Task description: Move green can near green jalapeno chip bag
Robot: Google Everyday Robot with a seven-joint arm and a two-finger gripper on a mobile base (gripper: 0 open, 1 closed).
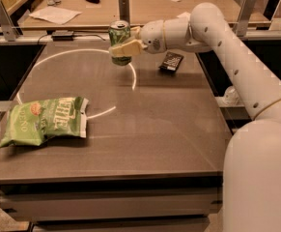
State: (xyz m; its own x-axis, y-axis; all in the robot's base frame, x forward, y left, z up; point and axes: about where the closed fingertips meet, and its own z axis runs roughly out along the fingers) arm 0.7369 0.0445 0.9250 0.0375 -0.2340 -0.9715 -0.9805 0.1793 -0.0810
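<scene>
So the green can [119, 38] is way at the far end of the table [154, 124], well apart from the green jalapeno chip bag [43, 121], back and to the right of it. The gripper [122, 45] has it clamped from the side, with one cream finger [126, 47] lying across the can's front and the can standing upright in the grip. The can's bottom is hanging clear above the table.

The arm [236, 57] comes up from the robot's big white body [260, 178], which is far off to the bag's right. It runs along that side of the table, bends at the far corner, and the wrist goes flat and sideways back toward the bag's side to reach the can.

The bag itself lies flat and crinkled by the table's left edge. A small dark packet [171, 61] lies even further right of the bag than the can, just under the wrist. The tabletop is grey-brown with a bright thin ring [133, 76] curving from beside the bag up past the can. Beyond all that, there's a wooden desk [140, 6] with papers [55, 14] on it.
</scene>
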